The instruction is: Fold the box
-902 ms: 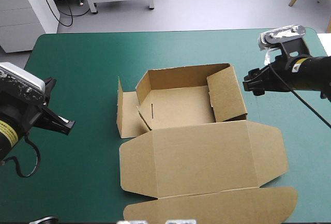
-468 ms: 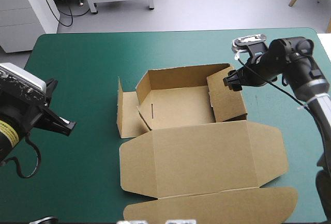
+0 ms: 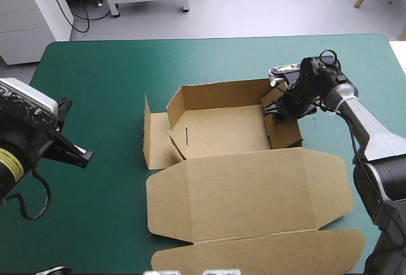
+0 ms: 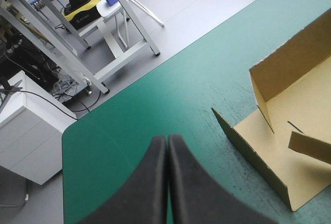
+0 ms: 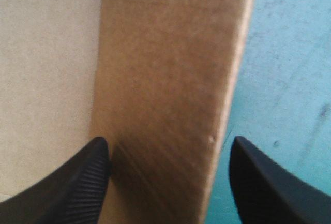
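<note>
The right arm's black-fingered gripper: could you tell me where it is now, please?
In the high view the right gripper sits at the raised right wall of the brown cardboard box, its open black fingers straddling that wall.

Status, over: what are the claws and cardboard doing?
Right gripper open, over right wall of box. Left gripper shut, off to the left. Lid flat. Nothing blocking.

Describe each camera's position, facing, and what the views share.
High view: above and behind the robot, looking down on the table and box; both arms show.
Left wrist view: above the shut left gripper, facing the box's left side.
Right wrist view: above the open right gripper, straddling the box's right wall.
Shared: all three show the box.
</note>
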You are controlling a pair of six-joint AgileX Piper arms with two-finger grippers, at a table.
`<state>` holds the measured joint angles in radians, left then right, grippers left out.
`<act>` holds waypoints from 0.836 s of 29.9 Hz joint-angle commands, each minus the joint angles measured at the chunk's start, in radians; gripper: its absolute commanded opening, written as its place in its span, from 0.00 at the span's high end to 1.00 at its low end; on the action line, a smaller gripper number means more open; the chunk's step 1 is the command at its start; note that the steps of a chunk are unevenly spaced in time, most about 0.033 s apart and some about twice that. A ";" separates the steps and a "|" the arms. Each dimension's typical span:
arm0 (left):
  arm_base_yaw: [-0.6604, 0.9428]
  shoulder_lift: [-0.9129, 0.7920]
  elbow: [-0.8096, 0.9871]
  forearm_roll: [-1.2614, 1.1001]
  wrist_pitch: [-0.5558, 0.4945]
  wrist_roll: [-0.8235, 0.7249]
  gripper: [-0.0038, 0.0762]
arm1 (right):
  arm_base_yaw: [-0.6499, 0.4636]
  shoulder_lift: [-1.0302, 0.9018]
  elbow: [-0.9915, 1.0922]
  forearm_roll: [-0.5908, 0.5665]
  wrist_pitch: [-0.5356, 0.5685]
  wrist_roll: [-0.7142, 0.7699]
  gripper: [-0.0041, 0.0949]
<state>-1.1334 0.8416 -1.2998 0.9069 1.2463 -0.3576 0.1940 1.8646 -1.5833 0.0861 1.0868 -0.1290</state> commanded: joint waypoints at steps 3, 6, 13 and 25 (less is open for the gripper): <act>-0.005 0.002 -0.021 0.043 0.044 -0.012 0.96 | 0.001 -0.044 -0.024 0.001 -0.020 -0.012 0.81; -0.005 0.002 -0.021 0.043 0.044 -0.012 0.96 | 0.001 -0.044 -0.026 0.001 -0.012 -0.019 0.97; -0.005 0.002 -0.021 0.037 0.044 -0.012 0.96 | 0.000 -0.074 -0.031 0.001 0.003 -0.029 0.98; -0.005 0.002 -0.021 0.140 0.046 -0.010 0.96 | -0.079 -0.312 -0.073 0.002 0.029 -0.053 0.98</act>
<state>-1.1334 0.8416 -1.2989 0.9248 1.2463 -0.3576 0.1504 1.6500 -1.6217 0.0784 1.1312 -0.1712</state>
